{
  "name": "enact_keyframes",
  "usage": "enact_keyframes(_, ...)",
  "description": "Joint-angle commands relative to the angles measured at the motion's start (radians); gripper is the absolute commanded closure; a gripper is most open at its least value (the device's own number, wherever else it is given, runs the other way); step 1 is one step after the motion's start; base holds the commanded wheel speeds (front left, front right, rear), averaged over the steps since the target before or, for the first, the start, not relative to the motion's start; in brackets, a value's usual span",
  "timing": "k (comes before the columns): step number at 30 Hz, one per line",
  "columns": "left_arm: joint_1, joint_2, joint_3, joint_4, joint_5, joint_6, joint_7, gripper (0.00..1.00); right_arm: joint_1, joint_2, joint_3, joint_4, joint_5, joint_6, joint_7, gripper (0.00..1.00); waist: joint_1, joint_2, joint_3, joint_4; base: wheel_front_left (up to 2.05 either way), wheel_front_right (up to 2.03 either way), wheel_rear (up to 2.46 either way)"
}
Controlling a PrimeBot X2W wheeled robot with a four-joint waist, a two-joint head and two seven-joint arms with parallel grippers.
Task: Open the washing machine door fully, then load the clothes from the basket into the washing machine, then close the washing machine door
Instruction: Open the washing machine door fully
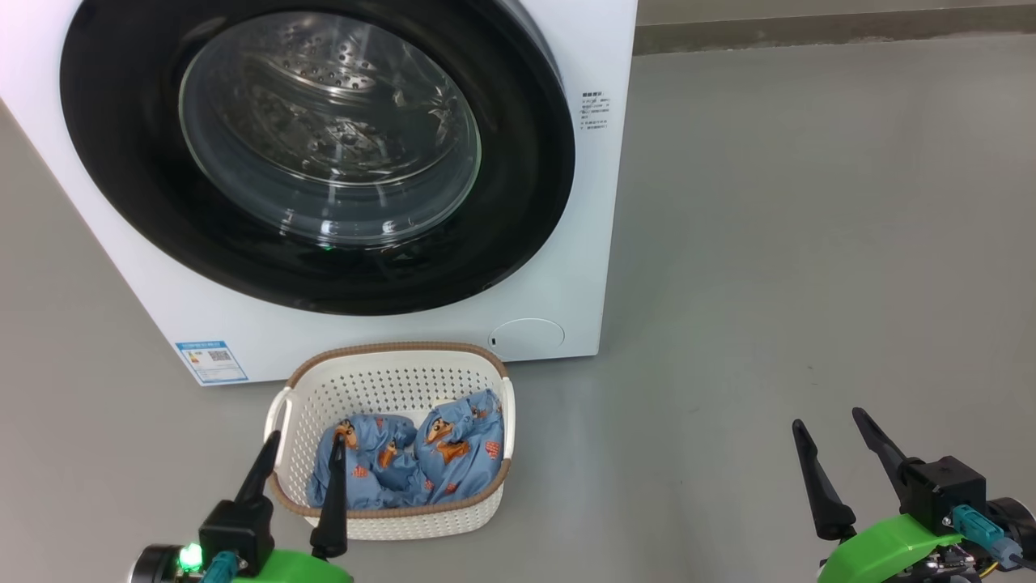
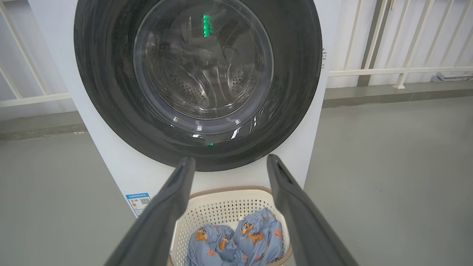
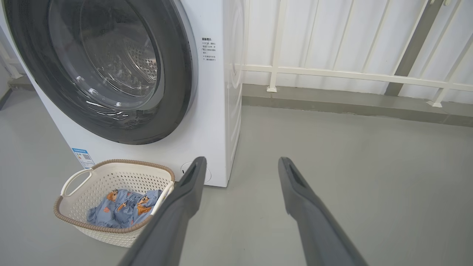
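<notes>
Status: the washing machine door [image 1: 324,138] reads as shut, flush on the front of the washing machine [image 1: 162,316]. Step 1 of 3 not yet done, by my judgement. Left gripper [image 1: 306,441] wide, nothing between its 2 fingers, hovering over the near rim of the basket [image 1: 396,350]. Right gripper [image 1: 827,418] also wide and empty, over bare floor [image 1: 769,243], well apart from machine and basket.

Risks:
1. No handle or catch made out on the ring [image 1: 526,162] in any view; hinge side unknown. A pull at the wrong edge would likely skid off the glossy black and leave the door latched.
2. Basket stands on the floor just in front of the machine, under the door's lower arc. An arm reaching for the door could nudge it; the left fingers are nearest.
3. A door opened only part way would crowd the reach into the drum [image 1: 324,73].
4. Loose fabric may trail, drop on the floor, or get pinched at the door edge on closing.

Appearance: door large and round, a wide glossy black ring around a bulging clear window [image 1: 380,194]. The steel perforated drum shows through it, with reflections. Clothes [image 1: 421,457] light blue with orange-brown cartoon figures and small red patches, bunched in 2 lumps in the basket's near half, below the rim. Basket cream, perforated, brown woven-look rim.
</notes>
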Motion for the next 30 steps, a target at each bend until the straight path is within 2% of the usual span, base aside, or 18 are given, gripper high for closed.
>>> enact_keyframes(1,-0.043,0.014,0.035,-0.018,0.0,0.01,-0.009,0.0,-0.027,-0.012,0.023,-0.027,0.011,0.002,-0.009,0.0,-0.0001,0.0,0.0,0.0,0.0,0.0,0.0)
enact_keyframes(2,-0.043,0.014,0.035,-0.017,0.0,0.01,-0.009,0.0,-0.027,-0.011,0.023,-0.027,0.013,0.002,-0.009,0.01,-0.0001,0.0,-0.001,0.0,0.0,0.0,0.0)
enact_keyframes(3,-0.043,0.014,0.035,-0.017,-0.001,0.01,-0.009,0.0,-0.027,-0.01,0.023,-0.028,0.017,0.002,-0.009,0.66,-0.0001,0.0,-0.001,0.0,0.0,0.0,0.0)
enact_keyframes(4,-0.043,0.014,0.034,-0.017,-0.001,0.01,-0.009,0.0,-0.027,-0.011,0.026,-0.027,0.02,0.002,-0.006,1.0,-0.0001,0.0,-0.001,0.0,0.0,0.0,0.0)
enact_keyframes(15,-0.043,0.014,0.032,-0.014,-0.003,0.013,-0.009,0.0,-0.027,-0.02,0.036,-0.028,0.036,0.002,0.001,1.0,-0.0001,0.0,-0.001,0.002,0.0,0.0,0.0)
enact_keyframes(22,-0.047,0.013,0.032,-0.019,-0.003,0.014,-0.009,0.0,-0.033,-0.009,0.03,-0.018,0.111,0.002,0.014,1.0,-0.0001,0.0,0.006,0.001,0.0,0.0,0.0)
enact_keyframes(26,-0.049,0.013,0.031,-0.022,-0.004,0.013,-0.009,0.0,-0.045,0.01,0.015,-0.005,0.267,0.002,0.038,1.0,-0.0001,0.0,0.012,0.002,0.0,0.0,0.0)
enact_keyframes(30,-0.053,0.013,0.03,-0.027,-0.006,0.014,-0.009,0.0,-0.079,0.027,-0.022,0.008,0.508,0.002,0.088,1.0,-0.0001,0.0,0.028,0.003,0.0,0.0,0.0)
